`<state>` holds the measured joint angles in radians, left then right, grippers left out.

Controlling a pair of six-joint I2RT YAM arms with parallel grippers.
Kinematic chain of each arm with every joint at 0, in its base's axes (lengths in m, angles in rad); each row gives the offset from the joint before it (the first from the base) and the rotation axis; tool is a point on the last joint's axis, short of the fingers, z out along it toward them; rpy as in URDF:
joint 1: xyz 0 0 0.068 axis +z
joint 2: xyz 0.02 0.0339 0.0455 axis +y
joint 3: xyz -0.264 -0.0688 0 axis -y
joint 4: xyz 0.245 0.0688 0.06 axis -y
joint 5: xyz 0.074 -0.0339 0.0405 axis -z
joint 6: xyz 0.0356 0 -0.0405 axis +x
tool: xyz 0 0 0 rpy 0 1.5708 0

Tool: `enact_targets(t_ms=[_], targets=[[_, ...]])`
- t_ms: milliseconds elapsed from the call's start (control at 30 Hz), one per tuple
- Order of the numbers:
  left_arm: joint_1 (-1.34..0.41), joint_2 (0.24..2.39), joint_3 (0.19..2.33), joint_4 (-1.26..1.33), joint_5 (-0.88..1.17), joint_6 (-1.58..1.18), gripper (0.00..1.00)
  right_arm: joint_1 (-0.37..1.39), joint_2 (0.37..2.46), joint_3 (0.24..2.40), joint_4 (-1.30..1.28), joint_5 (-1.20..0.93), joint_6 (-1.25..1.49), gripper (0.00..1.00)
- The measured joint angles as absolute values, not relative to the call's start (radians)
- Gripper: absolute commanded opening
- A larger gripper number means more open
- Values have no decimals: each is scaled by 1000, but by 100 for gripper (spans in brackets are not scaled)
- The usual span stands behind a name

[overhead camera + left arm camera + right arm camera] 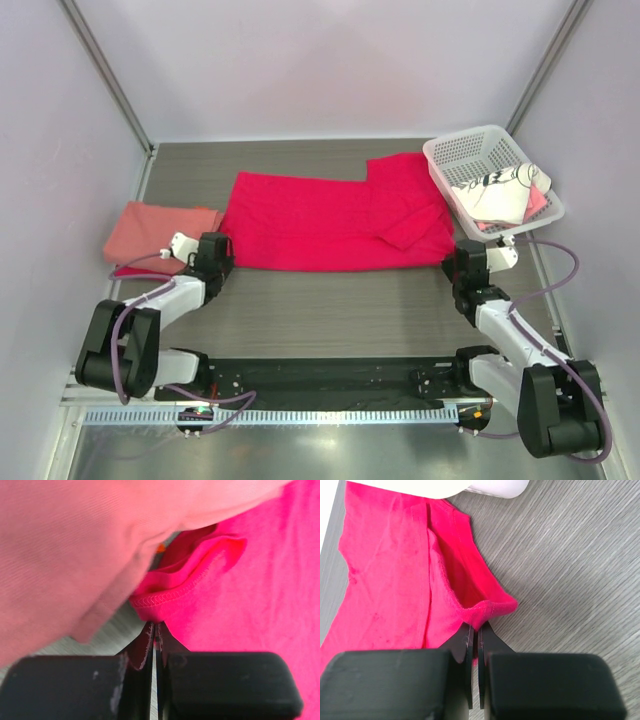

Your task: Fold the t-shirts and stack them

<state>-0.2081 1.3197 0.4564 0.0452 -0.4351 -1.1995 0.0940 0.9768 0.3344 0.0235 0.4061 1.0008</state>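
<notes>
From above, the crimson t-shirt [330, 225] lies spread across the middle of the table [340, 310], with one sleeve reaching toward the basket [455, 150] in the upper right. A white printed t-shirt [495, 190] sits inside that basket. The left hand [226, 250] is at the shirt's lower left corner and the right hand [462, 262] at its lower right corner. I judge this to be the start of the first fold. The next move calls for both corners to rise together and travel level toward the top of the frame. Bare table lies below the shirt, with a narrower strip above it. The salmon-pink t-shirt [160, 230] crowds the left edge, and the basket crowds the right.

In the left wrist view, the left hand is clamped shut on the stitched hem [170, 597] of the crimson shirt. The salmon-pink cloth fills the upper left, right against that hem, and I cannot tell whether any of it is caught. It could drag along when the corner lifts.

In the right wrist view, the right hand is closed tight on the crimson corner. Open wood-grain table lies to the right, and the basket's white base is at the top edge.
</notes>
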Motion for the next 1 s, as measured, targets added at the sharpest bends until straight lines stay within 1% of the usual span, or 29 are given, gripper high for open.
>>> enact_targets(t_ms=[133,267,467,567,700,800,900,1000], targets=[[-207,1275,519,-25,-418,-1176,0,94,978,356,-16,398,991,1],[-191,1256,651,-117,-374,-1163,0,94,1014,484,-105,382,959,1],[-77,1271,963,-272,-264,-1137,0,94,1103,889,-239,330,874,1],[-27,1261,1099,-357,-236,-1112,0,94,1111,1073,-290,294,838,1],[-11,1192,1239,-486,-221,-1068,0,94,1072,1266,-377,237,787,1],[-12,1083,1311,-568,-207,-1042,0,94,1017,1360,-440,203,761,1],[-11,998,1385,-627,-205,-1026,0,94,962,1424,-485,176,754,1],[-11,978,1439,-655,-205,-1012,0,94,936,1465,-511,168,749,1]])
